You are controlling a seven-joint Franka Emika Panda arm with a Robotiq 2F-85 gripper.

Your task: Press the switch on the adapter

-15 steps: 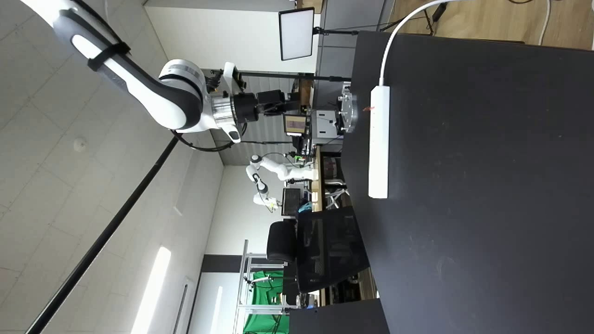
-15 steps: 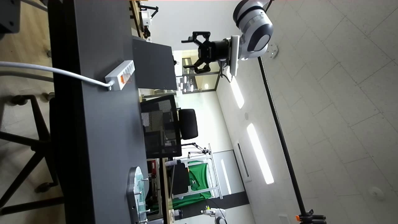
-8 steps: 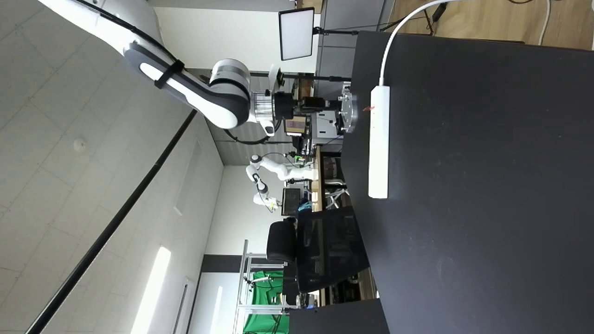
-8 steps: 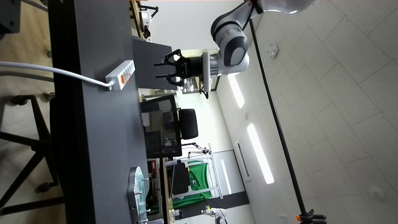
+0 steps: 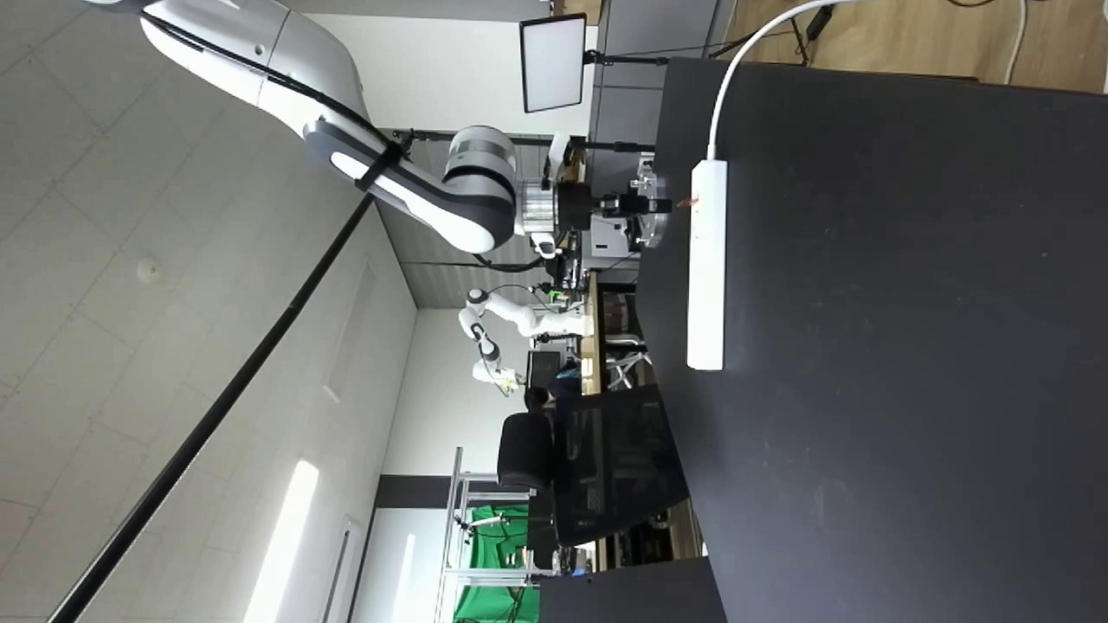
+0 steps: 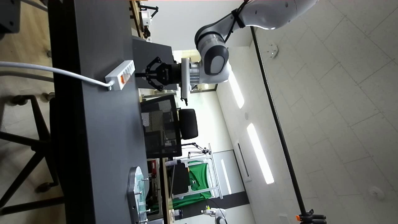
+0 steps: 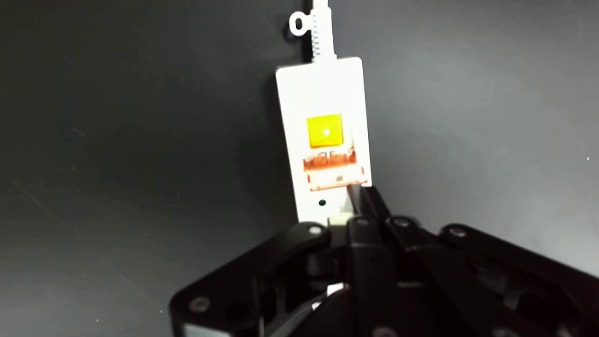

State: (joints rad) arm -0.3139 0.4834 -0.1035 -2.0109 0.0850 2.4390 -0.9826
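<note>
The adapter is a white bar lying on the dark table, seen in both exterior views (image 5: 707, 277) (image 6: 119, 76). In the wrist view its cable end (image 7: 323, 89) shows, carrying a lit yellow square switch (image 7: 325, 131) and beside it a clear, orange-edged flap (image 7: 331, 166). My gripper (image 6: 136, 75) points down with its fingers together and nothing between them. A small gap parts the fingertips from the adapter in an exterior view (image 5: 665, 206). In the wrist view the gripper (image 7: 364, 188) lies over the flap's lower right corner, off the yellow square, and hides the adapter's farther part.
A white cable (image 5: 720, 104) runs from the adapter over the table edge. Both exterior views show a clear plate with metal posts on the table (image 6: 139, 193) (image 5: 649, 203). A black mesh chair (image 6: 161, 126) stands beyond the table (image 6: 115, 133).
The arm has come down toward the adapter, bringing the gripper just above its switch end. Its fingers, wide apart a second ago, have come together. The adapter has stayed in place.
</note>
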